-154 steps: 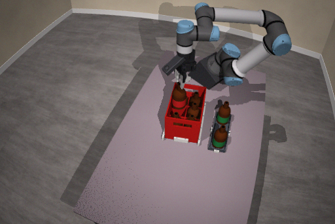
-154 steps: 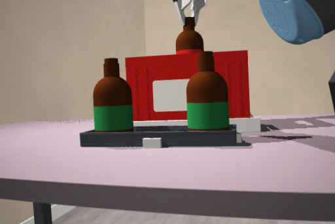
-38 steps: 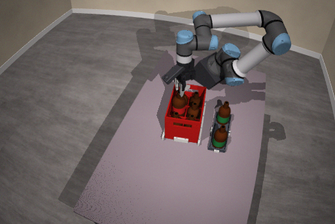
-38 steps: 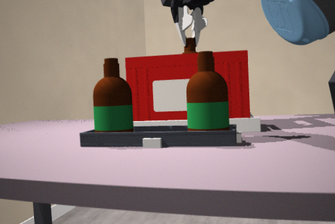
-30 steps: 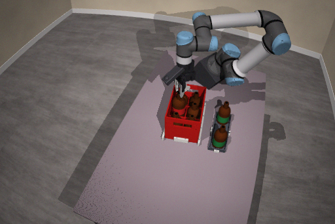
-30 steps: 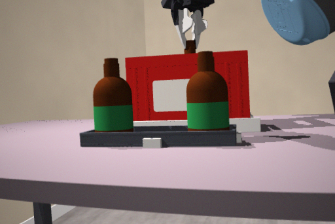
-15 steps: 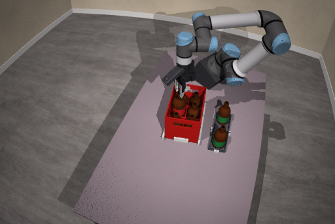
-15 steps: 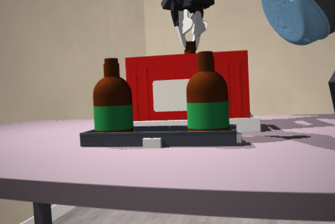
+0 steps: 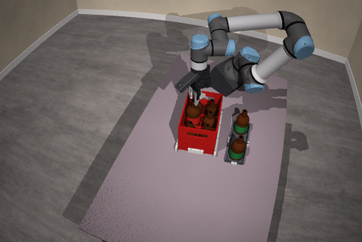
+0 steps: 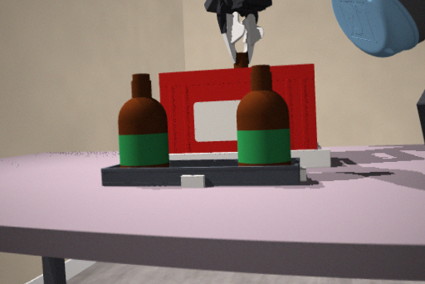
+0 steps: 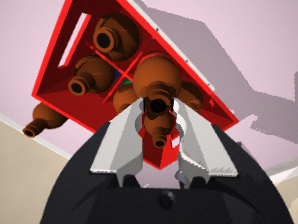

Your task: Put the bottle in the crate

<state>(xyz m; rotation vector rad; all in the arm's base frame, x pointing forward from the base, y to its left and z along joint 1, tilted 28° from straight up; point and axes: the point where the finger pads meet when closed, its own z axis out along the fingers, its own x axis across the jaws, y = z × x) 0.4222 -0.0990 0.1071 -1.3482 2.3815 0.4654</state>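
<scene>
My gripper (image 11: 157,98) is shut on the neck of a brown bottle (image 11: 157,80) and holds it upright, partly down inside the red crate (image 9: 199,126). In the exterior view only the bottle's top (image 10: 241,60) shows above the crate's rim (image 10: 236,106), between my white fingers (image 10: 241,50). The crate holds several other brown bottles (image 9: 209,113). The dark tray (image 9: 237,140) to the crate's right carries two upright brown bottles with green labels (image 10: 143,124) (image 10: 263,120).
The crate and the tray stand side by side near the far end of the pale pink table top (image 9: 198,175). The arm's elbow and forearm (image 9: 269,59) hang above the table behind the tray. The table's front edge shows in the exterior view (image 10: 207,252).
</scene>
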